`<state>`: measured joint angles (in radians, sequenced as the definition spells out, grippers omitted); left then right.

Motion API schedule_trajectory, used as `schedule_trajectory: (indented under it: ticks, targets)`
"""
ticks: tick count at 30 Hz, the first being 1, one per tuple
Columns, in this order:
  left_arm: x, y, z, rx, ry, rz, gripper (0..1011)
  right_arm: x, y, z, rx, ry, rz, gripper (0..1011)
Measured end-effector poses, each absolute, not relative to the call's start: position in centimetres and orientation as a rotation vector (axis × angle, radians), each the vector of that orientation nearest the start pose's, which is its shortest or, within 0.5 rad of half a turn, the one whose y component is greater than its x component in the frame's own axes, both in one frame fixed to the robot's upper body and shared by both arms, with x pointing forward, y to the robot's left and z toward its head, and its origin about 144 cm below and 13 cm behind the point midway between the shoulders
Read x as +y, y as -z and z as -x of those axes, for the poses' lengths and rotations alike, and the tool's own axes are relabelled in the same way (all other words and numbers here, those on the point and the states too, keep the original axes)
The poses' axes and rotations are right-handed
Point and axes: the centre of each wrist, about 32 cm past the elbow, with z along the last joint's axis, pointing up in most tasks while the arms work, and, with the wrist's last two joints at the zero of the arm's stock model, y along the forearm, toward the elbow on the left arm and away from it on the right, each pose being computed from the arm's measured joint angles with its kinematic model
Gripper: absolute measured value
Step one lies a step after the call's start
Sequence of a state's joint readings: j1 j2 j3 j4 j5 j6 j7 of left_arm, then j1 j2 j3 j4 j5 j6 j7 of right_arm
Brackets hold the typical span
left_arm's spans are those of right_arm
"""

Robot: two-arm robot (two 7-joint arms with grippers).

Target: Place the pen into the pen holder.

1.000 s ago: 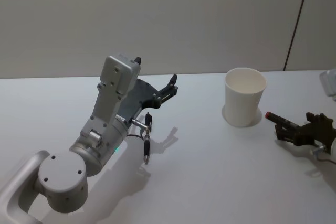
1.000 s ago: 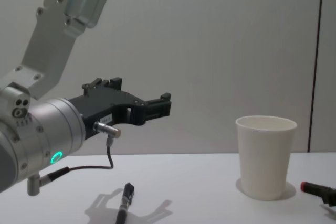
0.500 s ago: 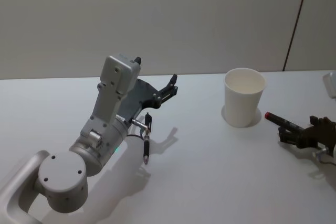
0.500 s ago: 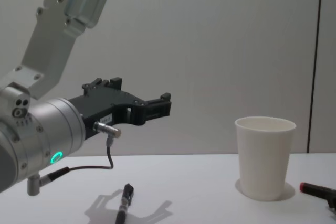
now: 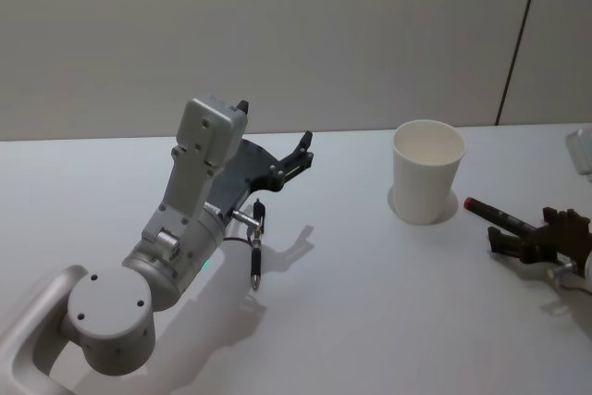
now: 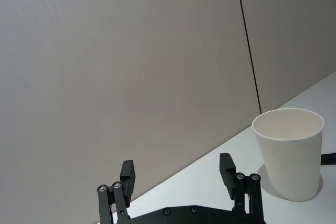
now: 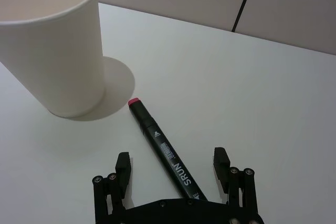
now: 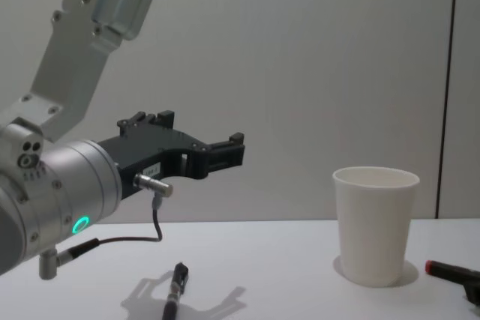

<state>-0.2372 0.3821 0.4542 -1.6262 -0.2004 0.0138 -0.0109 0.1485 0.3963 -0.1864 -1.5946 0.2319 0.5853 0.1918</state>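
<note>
Table (image 5: 388, 321): white, with a plain grey wall behind it.
Left pincer (image 5: 303, 153): mine, raised well above the table, fingers spread wide and holding nothing. It had kept its place through the last second.
Thin black pen (image 5: 256, 261): flat on the table under that arm, untouched.
Pen holder (image 5: 426, 171): a white paper cup standing upright, mouth open, nothing showing inside.
Marker pen (image 5: 495, 216): black with a red end, flat on the table just right of the cup. The red end pointed at the cup's foot but lay apart from it.
Right pincer (image 7: 172, 159): mine, low over the table with fingers wide, one on each side of the marker's barrel. As far as I could tell, neither was pressing on it.
Change: over the last second my right pincer had sunk slightly and settled astride the marker, which had not stirred.
Meaning: I judged the approach nearly done. The squeeze came next, with the lift and the drop into the cup still ahead.
</note>
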Motion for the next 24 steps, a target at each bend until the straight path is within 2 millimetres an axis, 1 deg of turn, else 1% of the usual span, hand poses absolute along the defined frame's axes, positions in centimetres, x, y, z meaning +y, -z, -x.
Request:
schedule_trajectory:
  ticks: [6, 11, 12, 13, 14, 17, 18, 20, 22, 24]
  targets:
    - [19.84, -120.44, -49.2, -0.268, -1.124, -0.061, 1001, -28.45, -119.41, -49.32, 0.239, 1.229, 0.5, 1001]
    - [19.84, -120.44, -49.2, -0.268, -1.124, -0.061, 1001, -28.42, -119.39, -49.34, 0.241, 1.227, 0.5, 935]
    - [19.84, -120.44, -49.2, -0.268, -1.124, -0.061, 1001, -28.41, -119.38, -49.34, 0.242, 1.226, 0.5, 894]
    - [19.84, -120.44, -49.2, -0.268, -1.124, -0.061, 1001, -28.4, -119.38, -49.34, 0.242, 1.226, 0.5, 876]
    - [19.84, -120.44, -49.2, -0.268, -1.124, -0.061, 1001, -28.39, -119.37, -49.35, 0.243, 1.225, 0.5, 828]
    - [19.84, -120.44, -49.2, -0.268, -1.124, -0.061, 1001, -28.39, -119.37, -49.35, 0.243, 1.225, 0.501, 777]
    - [19.84, -120.44, -49.2, -0.268, -1.124, -0.061, 1001, -28.38, -119.37, -49.36, 0.243, 1.225, 0.501, 719]
    - [19.84, -120.44, -49.2, -0.268, -1.124, -0.061, 1001, -28.38, -119.36, -49.36, 0.244, 1.225, 0.501, 683]
    - [19.84, -120.44, -49.2, -0.268, -1.124, -0.061, 1001, -28.38, -119.36, -49.37, 0.244, 1.225, 0.501, 600]
    - [19.84, -120.44, -49.2, -0.268, -1.124, -0.061, 1001, -28.38, -119.36, -49.37, 0.244, 1.225, 0.502, 567]
